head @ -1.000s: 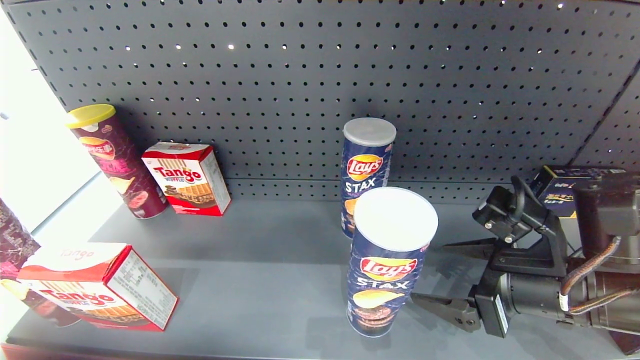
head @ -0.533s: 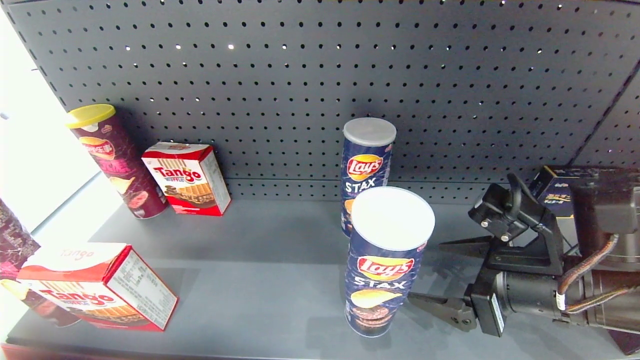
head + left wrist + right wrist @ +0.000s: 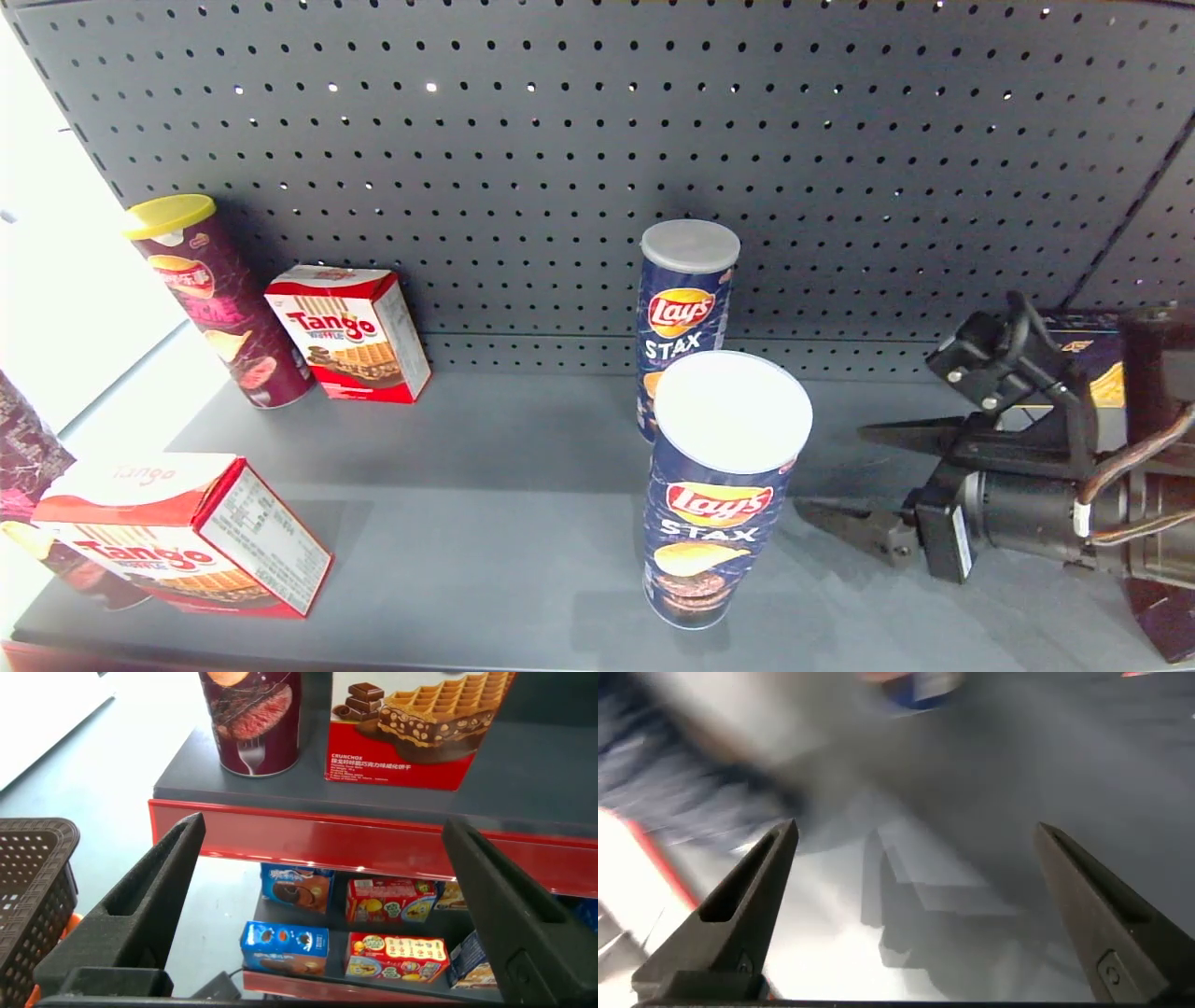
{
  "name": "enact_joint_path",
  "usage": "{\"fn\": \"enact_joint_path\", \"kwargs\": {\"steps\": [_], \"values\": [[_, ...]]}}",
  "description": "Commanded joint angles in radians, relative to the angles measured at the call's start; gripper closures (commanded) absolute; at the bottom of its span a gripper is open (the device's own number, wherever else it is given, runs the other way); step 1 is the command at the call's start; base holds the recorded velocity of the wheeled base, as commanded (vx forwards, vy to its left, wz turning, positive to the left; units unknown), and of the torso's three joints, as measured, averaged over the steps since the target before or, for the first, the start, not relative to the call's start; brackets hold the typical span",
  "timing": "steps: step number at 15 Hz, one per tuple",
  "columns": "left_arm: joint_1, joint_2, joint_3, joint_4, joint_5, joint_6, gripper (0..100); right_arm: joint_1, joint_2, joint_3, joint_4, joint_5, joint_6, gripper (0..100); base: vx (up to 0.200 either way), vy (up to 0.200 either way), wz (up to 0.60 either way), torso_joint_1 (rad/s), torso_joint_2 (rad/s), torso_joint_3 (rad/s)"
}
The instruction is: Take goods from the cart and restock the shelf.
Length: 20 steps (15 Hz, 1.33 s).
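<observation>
Cans first: the front blue can (image 3: pixel 719 485) stands upright on the grey shelf board (image 3: pixel 485 439), toward its front edge, white lid up. We see the R gripper (image 3: pixel 831 469) just beside it on the robot's right, low over the board w/ both tips aimed at the can. Its jaws are spread wide w/ nothing btw them, and a clear gap separates the nearer tip from the can wall, so no contact.

The rear blue can (image 3: pixel 686 308) stands upright directly behind, by the pegboard (image 3: pixel 560 140). The front lid overlaps its lower part, so we can't tell if the two touch. In the R wrist cam the fingers (image 3: pixel 738 905) are apart and the scene is blurred.

On the left side, a maroon can (image 3: pixel 219 299) w/ yellow lid and a red wafer box (image 3: pixel 350 331) stand side by side at the back. A 2nd wafer box (image 3: pixel 187 532) sits at the front corner.

The L gripper (image 3: pixel 322 915) faces the shelf's red lip (image 3: pixel 374 835) from out front, fingers wide apart and empty. A dark mesh basket (image 3: pixel 33 896) is off to one side, and small boxes (image 3: pixel 290 943) sit on a lower shelf.
</observation>
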Motion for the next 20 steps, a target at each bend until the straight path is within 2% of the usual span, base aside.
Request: {"fn": "enact_joint_path", "kwargs": {"steps": [1, 3, 5, 6, 7, 11, 16, 17, 18, 19, 20], "values": [[0.000, 0.001, 0.000, 0.000, 0.001, 0.000, 0, -0.138, -0.098, -0.013, -0.009, 0.000, 0.001, 0, 0.000, 0.000, 0.00, 0.000, 0.00, 0.000], [0.000, 0.001, 0.000, 0.000, -0.001, 0.000, 0, -0.295, -0.239, 0.012, -0.006, -0.006, 0.001, 0, 0.000, 0.000, 0.00, 0.000, 0.00, 0.000], [0.000, 0.001, 0.000, 0.000, -0.001, 0.000, 0, -0.390, -0.351, 0.056, -0.004, -0.006, 0.001, 0, 0.000, 0.000, 0.00, 0.000, 0.00, 0.000], [0.000, 0.001, 0.000, 0.000, -0.001, 0.002, 0, -0.486, -0.485, 0.116, 0.002, -0.006, 0.001, 0, 0.000, 0.000, 0.00, 0.000, 0.00, 0.000], [-0.001, 0.001, 0.000, 0.000, -0.001, 0.002, 0, -0.526, -0.560, 0.156, -0.001, -0.012, 0.001, 0, 0.000, 0.000, 0.00, 0.000, 0.00, 0.000], [-0.001, 0.001, 0.000, 0.000, -0.001, 0.003, 0, -0.552, -0.885, 0.337, 0.017, -0.083, -0.001, 0, 0.000, 0.000, 0.00, 0.000, 0.00, 0.000], [-0.001, 0.001, 0.000, 0.000, -0.001, 0.003, 0, -0.563, -1.350, 0.482, 0.347, -0.087, 0.010, 0, 0.000, 0.000, 0.00, 0.000, 0.00, 0.000], [-0.001, 0.001, 0.000, 0.000, -0.001, 0.003, 0, -0.563, -1.357, 0.528, 0.331, -0.086, 0.025, 0, 0.000, 0.000, 0.00, 0.000, 0.00, 0.000], [-0.001, 0.000, 0.000, 0.000, -0.001, 0.003, 0, -0.563, -1.357, 0.565, 0.265, -0.090, 0.033, 0, 0.000, 0.000, 0.00, 0.000, 0.00, 0.000], [-0.001, 0.001, 0.002, 0.000, -0.001, 0.003, 0, -0.563, -1.357, 0.694, 0.127, -0.130, 0.036, 0, 0.000, 0.000, 0.00, 0.000, 0.00, 0.000], [-0.001, 0.001, 0.002, 0.000, -0.001, 0.003, 0, -0.563, -1.357, 0.728, 0.104, -0.149, 0.039, 0, 0.000, 0.000, 0.00, 0.000, 0.00, 0.000]]}}
